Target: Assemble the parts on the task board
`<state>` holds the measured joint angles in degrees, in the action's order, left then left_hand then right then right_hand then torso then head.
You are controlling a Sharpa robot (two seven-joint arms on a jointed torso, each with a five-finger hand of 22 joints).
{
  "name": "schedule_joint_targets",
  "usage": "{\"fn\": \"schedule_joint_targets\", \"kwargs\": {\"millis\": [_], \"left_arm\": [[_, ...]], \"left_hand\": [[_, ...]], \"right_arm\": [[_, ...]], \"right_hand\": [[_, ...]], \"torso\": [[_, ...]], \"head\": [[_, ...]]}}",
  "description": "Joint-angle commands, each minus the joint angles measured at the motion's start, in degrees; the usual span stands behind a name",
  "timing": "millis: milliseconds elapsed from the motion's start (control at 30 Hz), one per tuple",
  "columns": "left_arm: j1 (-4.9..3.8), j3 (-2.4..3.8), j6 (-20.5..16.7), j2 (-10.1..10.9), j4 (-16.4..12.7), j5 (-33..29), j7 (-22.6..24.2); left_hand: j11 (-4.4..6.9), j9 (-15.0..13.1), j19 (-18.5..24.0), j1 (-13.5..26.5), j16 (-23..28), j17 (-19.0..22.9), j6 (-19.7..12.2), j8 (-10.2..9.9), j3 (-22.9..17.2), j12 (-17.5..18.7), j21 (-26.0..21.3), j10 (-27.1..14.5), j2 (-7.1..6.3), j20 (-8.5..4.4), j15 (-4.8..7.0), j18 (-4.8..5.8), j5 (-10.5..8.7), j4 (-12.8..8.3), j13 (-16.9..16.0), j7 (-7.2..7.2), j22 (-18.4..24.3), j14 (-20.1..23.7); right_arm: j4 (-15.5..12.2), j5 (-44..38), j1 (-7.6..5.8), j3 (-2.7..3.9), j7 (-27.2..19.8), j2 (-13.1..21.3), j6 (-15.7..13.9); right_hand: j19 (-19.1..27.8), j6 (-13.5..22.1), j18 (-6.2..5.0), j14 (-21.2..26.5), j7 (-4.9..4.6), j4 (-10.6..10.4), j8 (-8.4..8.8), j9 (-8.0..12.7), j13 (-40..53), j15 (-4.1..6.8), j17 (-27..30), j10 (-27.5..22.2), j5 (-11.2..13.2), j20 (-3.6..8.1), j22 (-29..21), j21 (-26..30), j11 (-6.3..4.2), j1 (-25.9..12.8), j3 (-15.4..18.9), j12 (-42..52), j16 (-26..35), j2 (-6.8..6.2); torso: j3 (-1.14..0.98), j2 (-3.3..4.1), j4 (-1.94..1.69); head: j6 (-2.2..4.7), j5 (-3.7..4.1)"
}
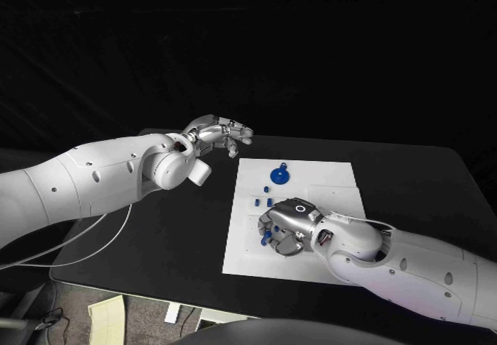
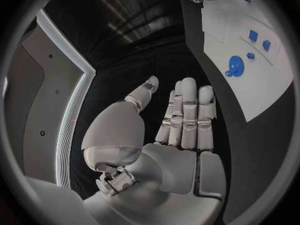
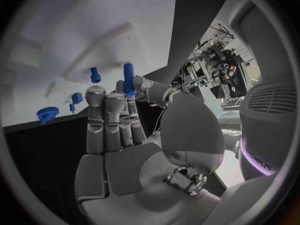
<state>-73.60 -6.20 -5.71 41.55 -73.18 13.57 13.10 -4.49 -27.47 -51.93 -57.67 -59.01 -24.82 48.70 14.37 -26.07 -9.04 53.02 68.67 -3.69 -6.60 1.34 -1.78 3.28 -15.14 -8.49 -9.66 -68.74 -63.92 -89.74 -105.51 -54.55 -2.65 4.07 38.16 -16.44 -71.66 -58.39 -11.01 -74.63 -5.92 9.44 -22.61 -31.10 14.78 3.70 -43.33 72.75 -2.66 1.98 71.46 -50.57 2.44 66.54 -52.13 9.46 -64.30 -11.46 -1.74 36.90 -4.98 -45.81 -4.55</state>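
On the left, the left hand (image 1: 217,134) hangs over the bare black table (image 1: 166,237) just off the far left corner of the task board (image 1: 311,188), touching nothing; in the left wrist view its fingers (image 2: 189,116) lie straight and side by side with the thumb set apart, and the palm holds nothing. A thin white cable (image 1: 95,237) runs under the left arm across the table's left part. Moving right, the task board lies in the middle of the table, with a round blue gear-like part (image 1: 279,175) near its far edge and several small blue parts (image 1: 265,202) in a cluster just below it, well clear of the left hand. Further right, the right hand (image 1: 286,228) sits low over the near half of the board, covering the parts beneath it. In the right wrist view its fingers stand close together and a blue peg (image 3: 129,78) is pinched upright between the thumb and a fingertip, while another small blue peg (image 3: 95,75) stands on the board beyond.
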Motion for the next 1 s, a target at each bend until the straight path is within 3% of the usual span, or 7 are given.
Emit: {"fn": "schedule_joint_targets", "kwargs": {"millis": [33, 500, 1000], "left_arm": [[-0.03, 0.03, 1.0, 0.0, -0.1, 0.2, 0.3], [-0.03, 0.03, 1.0, 0.0, 0.0, 0.2, 0.3], [-0.03, 0.03, 1.0, 0.0, 0.0, 0.2, 0.3]], "left_hand": [[-0.47, 0.1, 0.0, 0.3, 0.3, -0.1, 0.0, 0.3, -0.1, 0.0, -0.3, 0.1, 0.27, -0.37, 0.05, -4.61, -0.03, 0.4, -0.1, -0.33, -0.1, -0.1], [-0.48, 0.1, 0.0, 0.3, 0.3, -0.1, 0.0, 0.3, -0.1, 0.0, -0.3, 0.0, 0.27, -0.37, 0.05, -4.61, -0.03, 0.4, -0.1, -0.33, -0.1, -0.1], [-0.48, 0.1, 0.0, 0.3, 0.3, -0.1, 0.0, 0.3, -0.1, 0.0, -0.4, 0.0, 0.27, -0.36, 0.04, -4.61, -0.03, 0.4, -0.1, -0.34, -0.1, -0.1]], "right_arm": [[0.2, -1.0, 0.02, 0.03, 0.4, 0.1, 0.3], [0.0, -1.0, 0.02, 0.03, 0.4, 0.4, 1.8], [0.5, -1.9, 0.02, 0.02, 0.3, -0.7, 2.3]], "right_hand": [[-0.2, -0.5, -3.99, 0.6, 0.10, 0.2, -0.23, 0.0, 2.9, 0.89, -0.1, 2.7, -0.1, 0.51, 0.1, -0.2, -0.62, 0.5, 0.2, 0.4, -0.3, 0.42], [-0.2, -0.5, -3.99, 0.5, 0.10, 0.2, -0.24, -0.1, 3.0, 0.89, -0.1, 2.7, -0.1, 0.52, 0.1, -0.2, -0.63, 0.4, 0.2, 0.4, -0.3, 0.43], [-0.2, -0.5, -3.99, 0.6, 0.11, 0.3, -0.24, -0.2, 3.1, 0.89, -0.1, 2.7, -0.1, 0.52, 0.1, -0.2, -0.63, 0.4, 0.3, 0.4, -0.3, 0.46]], "torso": [[0.00, -0.01, 0.01], [-0.08, 0.01, 0.04], [0.04, 0.00, 0.00]], "head": [[0.05, 0.00], [-0.26, -0.01], [-0.30, 0.12]]}}
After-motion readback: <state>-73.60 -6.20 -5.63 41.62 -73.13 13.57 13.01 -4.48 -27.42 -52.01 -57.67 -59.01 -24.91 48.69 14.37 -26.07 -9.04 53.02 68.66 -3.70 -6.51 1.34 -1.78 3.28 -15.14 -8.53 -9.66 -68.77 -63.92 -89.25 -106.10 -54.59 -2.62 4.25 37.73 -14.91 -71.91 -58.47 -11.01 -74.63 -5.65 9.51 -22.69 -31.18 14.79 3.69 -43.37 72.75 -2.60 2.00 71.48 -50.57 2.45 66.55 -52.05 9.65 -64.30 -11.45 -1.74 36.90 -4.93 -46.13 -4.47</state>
